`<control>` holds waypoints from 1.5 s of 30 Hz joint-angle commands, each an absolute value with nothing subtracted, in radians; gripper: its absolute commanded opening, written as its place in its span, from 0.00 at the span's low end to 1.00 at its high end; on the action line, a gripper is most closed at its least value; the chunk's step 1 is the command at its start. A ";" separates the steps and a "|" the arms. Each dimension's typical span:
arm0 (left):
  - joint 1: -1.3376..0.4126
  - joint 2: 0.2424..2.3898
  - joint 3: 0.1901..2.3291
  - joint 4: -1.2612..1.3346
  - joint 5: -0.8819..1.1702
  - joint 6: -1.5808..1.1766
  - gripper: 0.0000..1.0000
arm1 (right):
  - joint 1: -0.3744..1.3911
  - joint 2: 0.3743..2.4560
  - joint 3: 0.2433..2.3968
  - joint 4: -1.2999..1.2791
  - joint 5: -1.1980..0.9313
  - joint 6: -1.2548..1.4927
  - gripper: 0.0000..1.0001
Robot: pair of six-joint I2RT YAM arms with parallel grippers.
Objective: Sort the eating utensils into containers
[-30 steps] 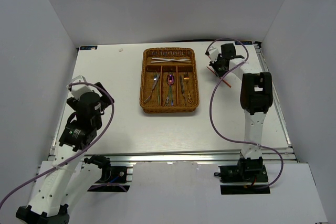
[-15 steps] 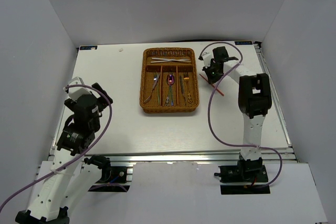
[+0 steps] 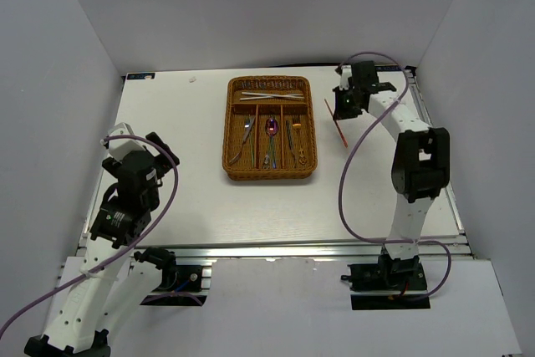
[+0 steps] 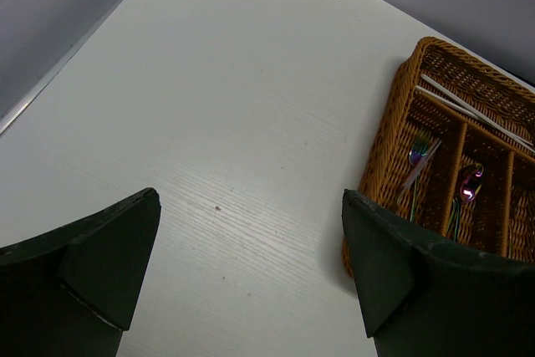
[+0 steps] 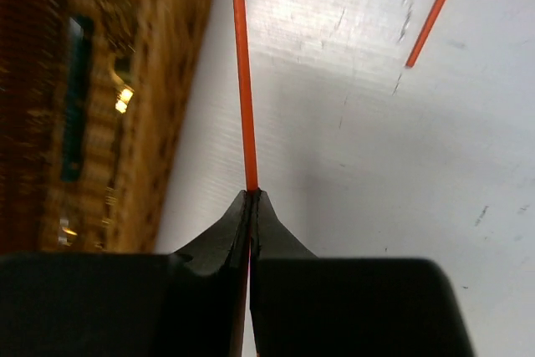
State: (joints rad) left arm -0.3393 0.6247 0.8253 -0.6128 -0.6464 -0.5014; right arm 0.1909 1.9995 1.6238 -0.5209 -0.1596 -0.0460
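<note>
Right gripper [image 3: 344,104] raised above the table, pinching red chopstick [image 5: 243,89], long axis vertical in wrist view, tip up-frame; left gripper [image 4: 249,206] spread.

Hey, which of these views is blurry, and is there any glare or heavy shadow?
Right wrist: the wicker tray is smeared and out of focus, the held red chopstick is sharp, and glare whitens the table by its tip. Left wrist: crisp, with its own fingers dark in shade. Top external: evenly lit and sharp.
</note>
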 commanded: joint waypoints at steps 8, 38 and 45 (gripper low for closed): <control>-0.334 0.623 0.818 -0.609 -0.661 -0.505 0.98 | 0.232 1.956 1.687 -0.168 -0.334 0.258 0.00; -0.334 0.653 0.818 -0.600 -0.629 -0.494 0.98 | 0.408 2.418 2.114 0.021 -0.402 -0.545 0.25; -0.334 0.658 0.819 -0.601 -0.629 -0.492 0.98 | 0.408 2.335 2.056 0.046 -0.361 -0.508 0.50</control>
State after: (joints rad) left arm -0.3393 0.6575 0.8253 -0.6125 -0.6384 -0.5007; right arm 0.4152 2.4443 2.0499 -0.0074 -0.3862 -0.5125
